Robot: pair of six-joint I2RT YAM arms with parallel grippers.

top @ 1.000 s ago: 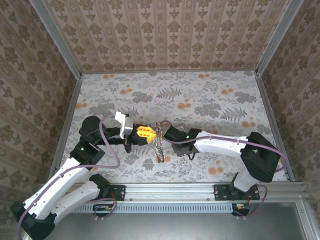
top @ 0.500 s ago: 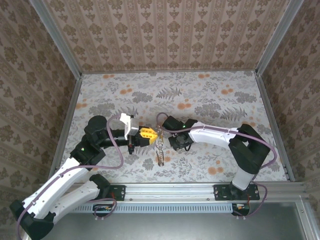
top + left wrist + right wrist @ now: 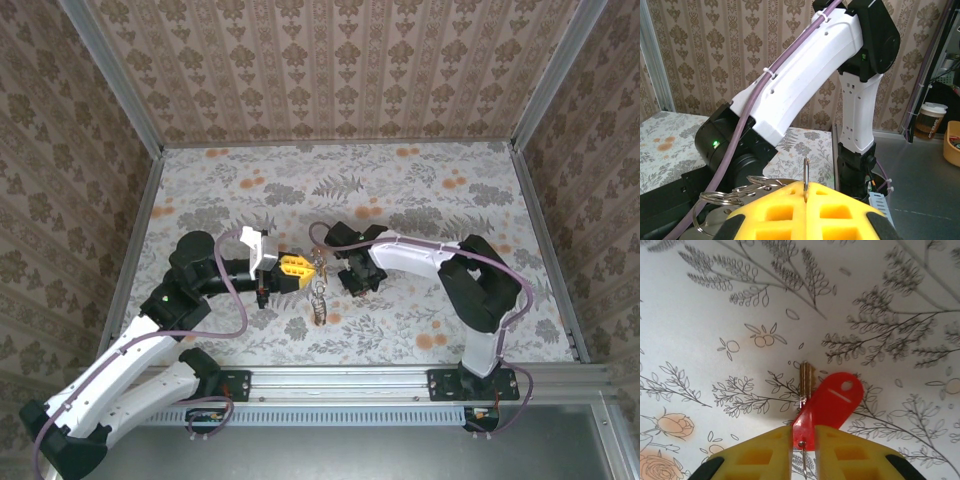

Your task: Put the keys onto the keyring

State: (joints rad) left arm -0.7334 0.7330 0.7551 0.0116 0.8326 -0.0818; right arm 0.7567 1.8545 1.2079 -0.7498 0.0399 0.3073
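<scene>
My left gripper (image 3: pixel 805 186) is shut on the keyring (image 3: pixel 805 172), which stands on edge between the yellow fingers (image 3: pixel 840 212). More linked rings (image 3: pixel 735 192) hang off to its left. From above, the left gripper (image 3: pixel 297 267) holds the keyring (image 3: pixel 318 263) over the table's middle, and a chain (image 3: pixel 317 300) dangles below it. My right gripper (image 3: pixel 803 432) points down at the table and is closing on a key with a bright red head (image 3: pixel 827 400). Its brass blade (image 3: pixel 806 379) sticks out beyond the fingers. The right gripper (image 3: pixel 353 272) sits just right of the keyring.
The floral table (image 3: pixel 420 200) is walled by patterned panels with metal rails (image 3: pixel 135 230) on both sides. My right arm's white forearm (image 3: pixel 805 70) crosses close in front of the left gripper. Its elbow (image 3: pixel 480 285) is raised at the right.
The right arm has folded in, bringing its wrist further up and left, and its jaws have narrowed. The left gripper moved slightly right with the keyring, then held still.
</scene>
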